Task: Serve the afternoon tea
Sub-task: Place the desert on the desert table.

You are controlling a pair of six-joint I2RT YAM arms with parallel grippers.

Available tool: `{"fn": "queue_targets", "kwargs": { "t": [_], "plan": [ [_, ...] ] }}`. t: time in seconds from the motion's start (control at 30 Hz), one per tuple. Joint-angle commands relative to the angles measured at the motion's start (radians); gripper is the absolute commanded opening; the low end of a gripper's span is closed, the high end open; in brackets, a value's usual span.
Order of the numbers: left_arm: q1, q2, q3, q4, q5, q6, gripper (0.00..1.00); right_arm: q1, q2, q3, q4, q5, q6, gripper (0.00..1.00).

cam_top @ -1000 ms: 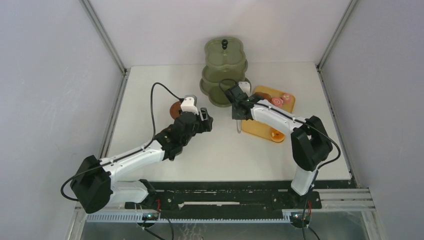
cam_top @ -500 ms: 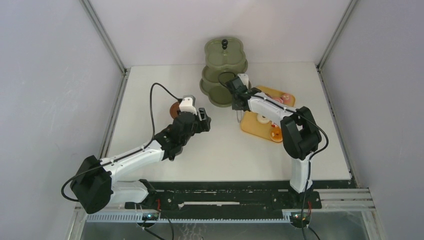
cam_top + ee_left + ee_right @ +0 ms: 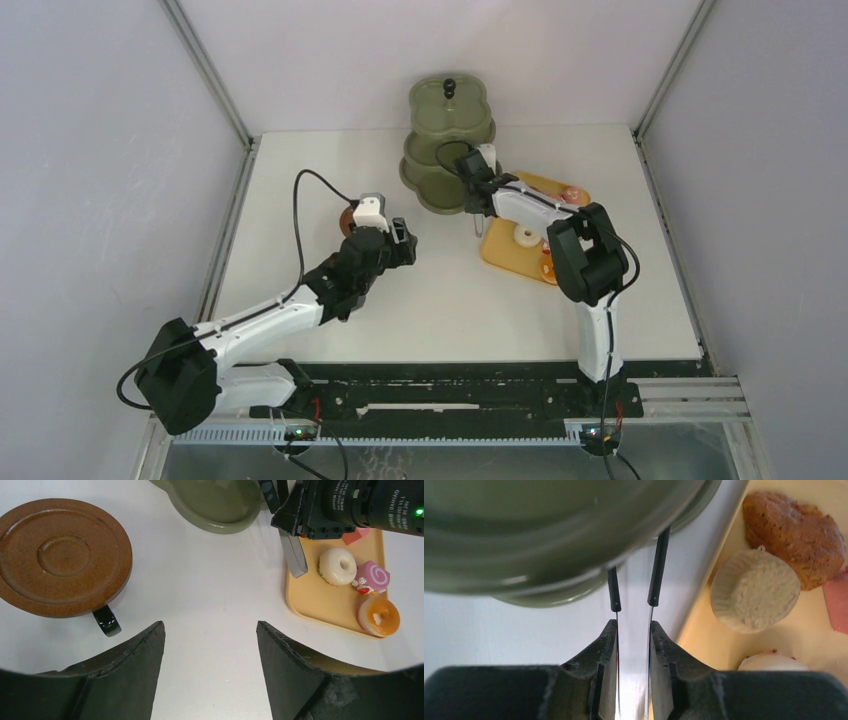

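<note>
1. Stand (image 3: 447,150): upright at the far middle of the table (image 3: 440,300). Its axis is vertical and the knob (image 3: 449,86) points up.

2. Right gripper (image 3: 633,625): I have it just right of the stand's lowest tier, pinched narrow on the two metal arms of the tongs (image 3: 295,555). The tongs' long axis runs from the tray's stand-side edge toward the stand. Their black tips lead and pass out of sight behind a tier rim; I cannot tell which tier.

3. Tray (image 3: 320,600): flat, just right of the stand. The sweets lie on it:
- white donut (image 3: 337,566), flat, hole up;
- swirl cake (image 3: 372,576), touching that donut, swirl face turned up;
- orange donut (image 3: 378,616), flat, hole up, farthest from the stand of the three;
- bun (image 3: 794,537), at the tray's far end.

4. Saucer (image 3: 65,557): flat, left of the stand and well apart from it. A dark handle (image 3: 106,621) sticks out from under its rim, pointing away from the stand.

5. Left gripper (image 3: 210,630): I have it over bare table between saucer and tray, on the near side of the stand. Its jaws are spread wide and hold nothing.
</note>
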Motion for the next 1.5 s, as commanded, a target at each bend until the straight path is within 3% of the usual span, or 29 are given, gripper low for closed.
{"fn": "queue_targets", "kwargs": {
  "t": [0.0,0.87,1.23,1.47],
  "plan": [
    [0.007,-0.040,-0.009,0.031,-0.022,0.027,0.72,-0.014,0.012,0.080,0.074,0.008,-0.036,0.21],
    [0.007,-0.033,-0.009,0.036,-0.007,0.026,0.71,-0.065,0.163,0.264,0.070,-0.017,-0.062,0.25],
    [0.006,-0.038,-0.009,0.034,0.005,0.026,0.71,-0.075,0.186,0.285,0.044,-0.020,-0.061,0.52],
    [0.004,-0.055,-0.009,0.027,0.013,0.021,0.70,-0.079,0.151,0.250,0.050,-0.019,-0.056,0.53]
  ]
}}
